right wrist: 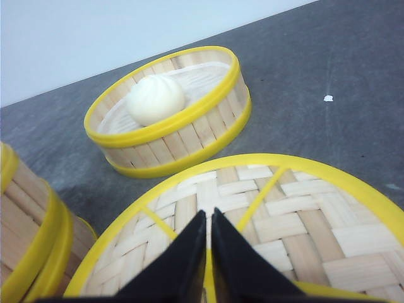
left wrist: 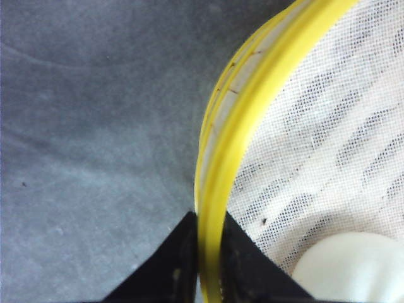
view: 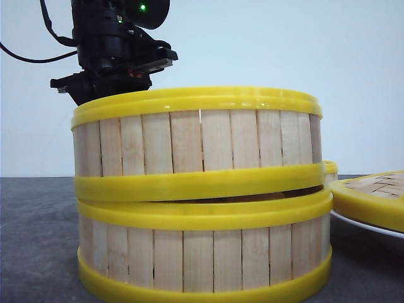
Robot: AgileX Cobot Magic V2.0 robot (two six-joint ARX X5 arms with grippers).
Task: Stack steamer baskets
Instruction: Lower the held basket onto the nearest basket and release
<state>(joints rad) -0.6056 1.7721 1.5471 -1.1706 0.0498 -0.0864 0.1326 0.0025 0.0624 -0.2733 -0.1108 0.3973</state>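
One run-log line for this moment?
stack: two steamer baskets | left gripper: shut on top rim | third basket: apart, bun inside | right gripper: over lid

**Black arms, black fingers**

In the front view we see our left arm (view: 113, 44) as a stack of blocky matte black housings. A small green light (view: 142, 7) glows on the rounded part at its top. Black cables (view: 28, 58) loop away from it toward the edge of the picture, and a flat black bracket with a hint of reddish-brown sits under the main body.

In the left wrist view our left gripper (left wrist: 205, 268) shows two black wedge-shaped fingers with a dull, slightly speckled finish.

In the right wrist view our right gripper (right wrist: 207, 259) shows two long, tapering black fingers with smooth, faintly glossy faces and straight edges.
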